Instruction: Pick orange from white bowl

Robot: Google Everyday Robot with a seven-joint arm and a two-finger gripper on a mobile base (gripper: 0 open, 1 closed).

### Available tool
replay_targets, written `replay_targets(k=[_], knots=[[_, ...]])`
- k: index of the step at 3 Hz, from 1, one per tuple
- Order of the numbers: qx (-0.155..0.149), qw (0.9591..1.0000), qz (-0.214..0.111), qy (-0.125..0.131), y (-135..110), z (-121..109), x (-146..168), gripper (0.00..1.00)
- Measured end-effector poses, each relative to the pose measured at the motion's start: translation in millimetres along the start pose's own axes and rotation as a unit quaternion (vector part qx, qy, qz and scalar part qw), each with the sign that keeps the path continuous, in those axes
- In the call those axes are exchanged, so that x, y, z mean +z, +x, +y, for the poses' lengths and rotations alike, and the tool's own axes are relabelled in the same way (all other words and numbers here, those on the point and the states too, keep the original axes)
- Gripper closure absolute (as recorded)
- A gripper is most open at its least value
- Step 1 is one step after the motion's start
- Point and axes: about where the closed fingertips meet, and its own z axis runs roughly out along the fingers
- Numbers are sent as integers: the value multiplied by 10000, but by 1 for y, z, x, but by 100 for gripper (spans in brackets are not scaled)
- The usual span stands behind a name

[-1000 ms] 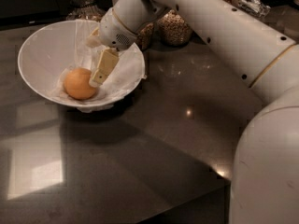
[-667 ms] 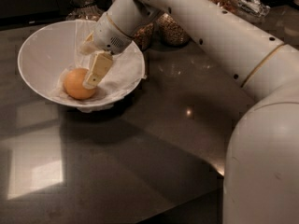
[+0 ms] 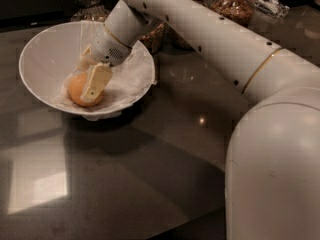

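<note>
Camera view: at the far left, the dark, glossy worktop (image 3: 150, 179) reflects a pale rectangular patch of light (image 3: 37, 189). The white bowl (image 3: 45, 54) stands on it at upper left. It is wide and conical, with thin flaring matte walls. A crinkled white lining (image 3: 127, 81) covers its floor and right wall and spills slightly over the near rim.

The orange (image 3: 75, 90) rests on the lining at the bottom of the bowl, toward the near side. It is small, round and orange-yellow with a matte skin, and far smaller than the bowl.

The gripper (image 3: 87, 84) is inside the bowl, directly at the orange. The jaws stand apart with the fruit between them. The near one, a flat cream-coloured bar, lies across the front right of the orange. The far one shows only partly, behind the fruit at upper left. Whether they press on the skin cannot be determined.

A cylindrical wrist housing (image 3: 120, 31) with a perforated grille joins the gripper to the smooth white arm (image 3: 210, 39), which carries a thin gold band (image 3: 257, 69). The arm runs down to the right into a large rounded shell.

A glass jar of grains (image 3: 232, 6) stands on the worktop behind the arm at upper right.

Compared with 0.7 s ago, the gripper has shifted left and lower. The near bar then touched the orange's right side. The orange has not moved.
</note>
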Motion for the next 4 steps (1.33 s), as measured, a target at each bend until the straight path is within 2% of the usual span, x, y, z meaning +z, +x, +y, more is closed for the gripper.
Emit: replay_targets(k=[2, 3, 4], knots=[[138, 9999, 48, -77, 12, 1, 11, 33], [173, 9998, 60, -80, 16, 2, 12, 52], [172, 9998, 60, -80, 16, 2, 12, 75]])
